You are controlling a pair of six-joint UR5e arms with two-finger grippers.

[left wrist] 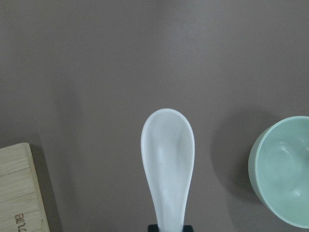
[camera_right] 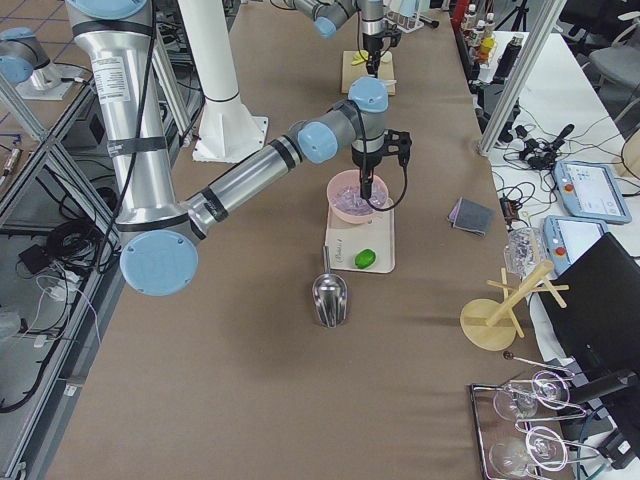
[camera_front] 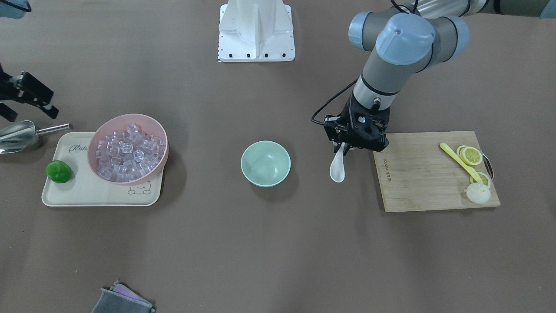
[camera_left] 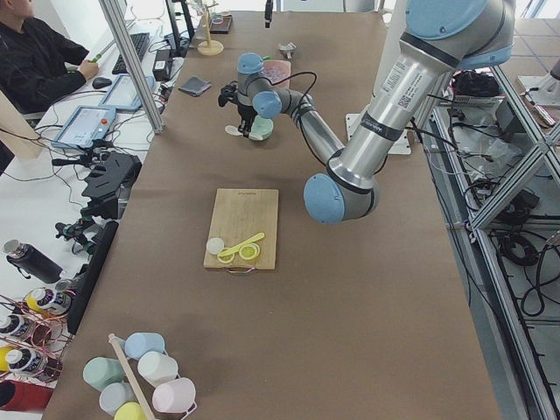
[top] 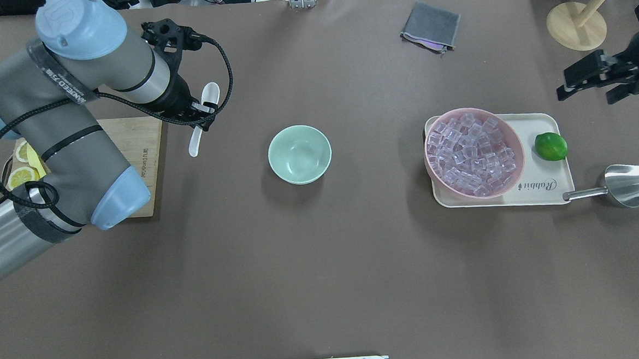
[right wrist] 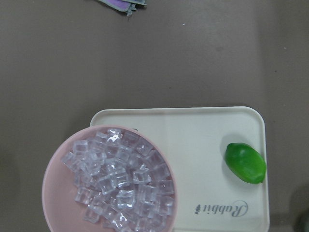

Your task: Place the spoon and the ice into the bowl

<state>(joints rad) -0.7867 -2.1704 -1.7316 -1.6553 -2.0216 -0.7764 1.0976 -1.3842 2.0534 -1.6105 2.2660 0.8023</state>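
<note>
Left jaws closed on the handle of the spoon (camera_front: 337,168), toward the left end of the desk (camera_front: 278,252), between bowl (camera_front: 265,163) and board (camera_front: 425,182). Bowl sits mid-desk. Ice (camera_front: 128,150) heaped in pink bowl (camera_front: 130,116) on tray (camera_front: 87,195) near right end. Right jaws spread wide at right edge.

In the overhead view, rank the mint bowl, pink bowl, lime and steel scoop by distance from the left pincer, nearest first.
From the left pincer:
1. Mint bowl, table centre.
2. Pink bowl, on the tray.
3. Lime, on the tray past it.
4. Steel scoop, beyond the tray.
</note>
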